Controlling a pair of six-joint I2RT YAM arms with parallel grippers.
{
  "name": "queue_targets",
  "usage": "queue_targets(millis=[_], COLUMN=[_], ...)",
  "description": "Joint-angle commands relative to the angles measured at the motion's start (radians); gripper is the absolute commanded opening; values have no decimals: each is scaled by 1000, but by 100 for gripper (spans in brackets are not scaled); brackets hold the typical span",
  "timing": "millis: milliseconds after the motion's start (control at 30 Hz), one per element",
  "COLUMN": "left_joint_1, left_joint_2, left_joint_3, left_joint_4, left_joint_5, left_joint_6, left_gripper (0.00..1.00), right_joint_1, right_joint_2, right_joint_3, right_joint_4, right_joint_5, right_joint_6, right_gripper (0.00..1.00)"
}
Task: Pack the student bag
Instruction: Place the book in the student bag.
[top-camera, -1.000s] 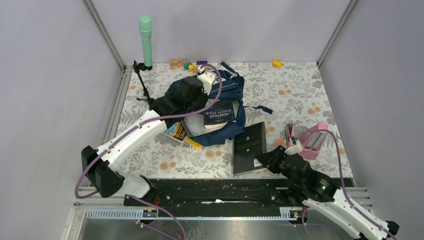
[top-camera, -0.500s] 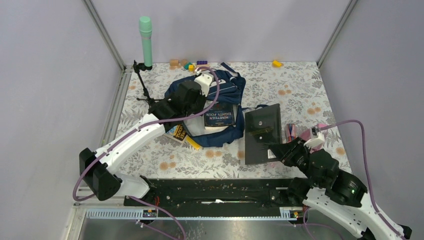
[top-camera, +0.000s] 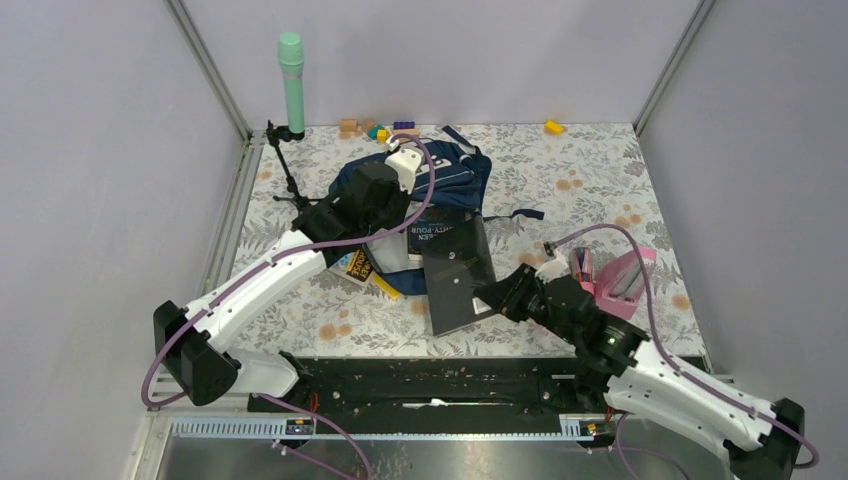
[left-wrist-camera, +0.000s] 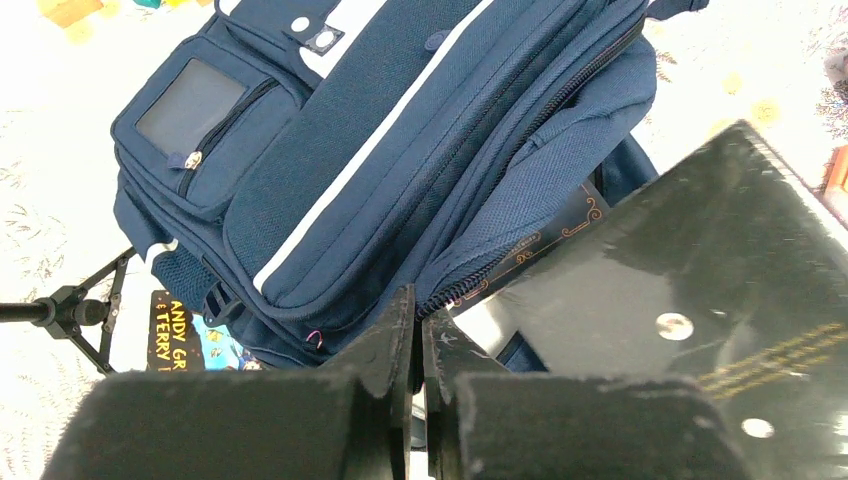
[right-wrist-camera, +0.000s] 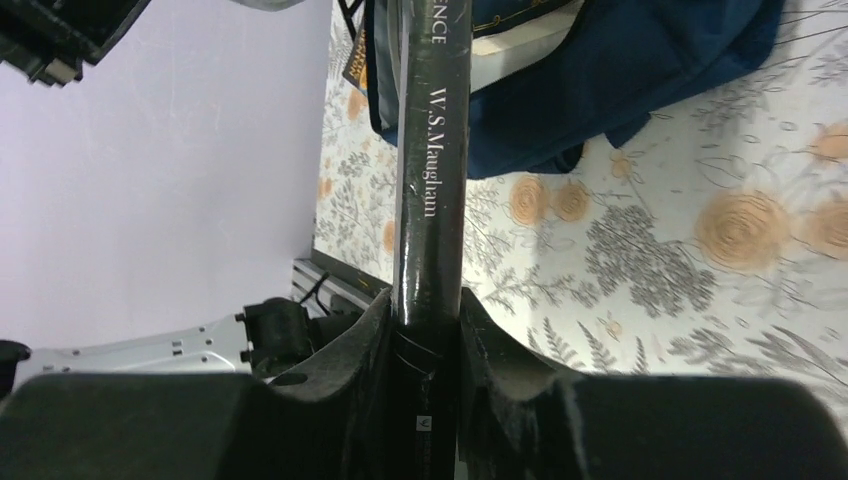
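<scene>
The navy student bag lies at the middle back of the table, its front pocket in the left wrist view. My left gripper is shut on the zipper edge of the bag's mouth and holds the flap up. A dark-covered book lies inside the opening. My right gripper is shut on the lower end of a black book, held tilted off the table. The black book's top edge is at the bag's mouth.
A yellow and blue book pokes out beside the bag's left side. A green cylinder stands on a small tripod at the back left. A pink case lies at the right. Small blocks sit along the back wall.
My right gripper has lifted the black book off the table and swung it left to the bag's mouth. The left gripper has kept its hold on the bag's edge.
</scene>
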Motion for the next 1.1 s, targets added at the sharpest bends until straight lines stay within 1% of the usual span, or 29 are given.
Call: queue_targets(millis=[0,133,200,333,467,567,667,767,933,1067], left_joint_1=[7,6,7,7,6,7,6,6,6,6], left_joint_2=[-67,-71,-72,-76,-81,-90,-99,-109,-115,-112], left_joint_3=[28,28,27,27,26,26,25,22,22,20], left_joint_4=[142,142,142,142,142,142,143,146,146,148], left_joint_5=[9,17,20,21,20,19,17,10,12,13], left_joint_6=[-5,-6,-6,-6,-5,-3,0,3,4,6], left_gripper=[0,0,0,0,0,0,0,0,0,0], right_joint_1=[17,30,30,29,25,-2,-20,-49,-153,-169], right_joint_2=[89,203,263,412,585,679,748,790,908,1017], right_joint_3=[-58,-44,-59,-47,-25,12,57,113,199,292], right_joint_4=[565,680,773,894,1065,1105,1127,1083,1061,1025], right_joint_5=[1,30,71,161,184,169,164,160,86,49], right_joint_6=[132,126,156,201,265,293,265,214,176,98], right_gripper=[0,0,0,0,0,0,0,0,0,0])
